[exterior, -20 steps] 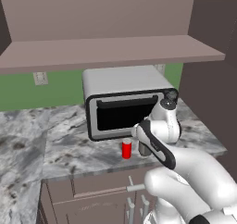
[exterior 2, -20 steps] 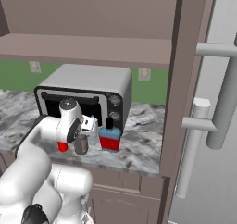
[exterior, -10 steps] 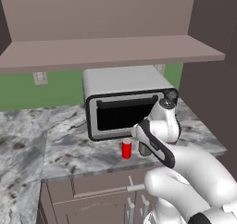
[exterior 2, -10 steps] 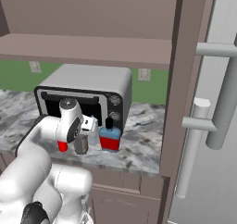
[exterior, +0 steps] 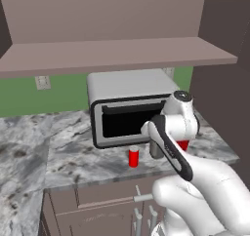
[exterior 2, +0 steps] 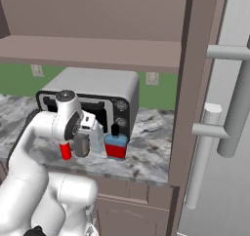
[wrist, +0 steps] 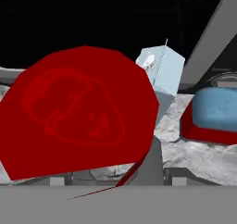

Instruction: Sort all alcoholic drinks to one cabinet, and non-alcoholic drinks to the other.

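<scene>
My gripper (wrist: 115, 180) hangs low over the counter in front of the oven, shut on the slim grey bottle (exterior 2: 80, 145). The bottle's red cap (wrist: 78, 112) looms right before the hand camera, with the grey body below it between my fingers. The small red can (exterior: 133, 157) stands just left of the bottle (exterior: 156, 150), also as the can (exterior 2: 65, 151) in the right base view. To the bottle's right stands the pale-blue container (wrist: 159, 72) (exterior 2: 97, 142). Further right is the squat red bottle with a blue top (exterior 2: 116, 146) (wrist: 215, 114) (exterior: 183, 145).
A grey toaster oven (exterior: 127, 108) stands close behind the drinks on the marble counter (exterior: 49, 147). An open brown cabinet shelf (exterior: 112, 54) runs overhead. A tall brown panel (exterior 2: 193, 84) and grey bar handles (exterior 2: 234, 103) close off the right side. Drawers sit under the counter edge.
</scene>
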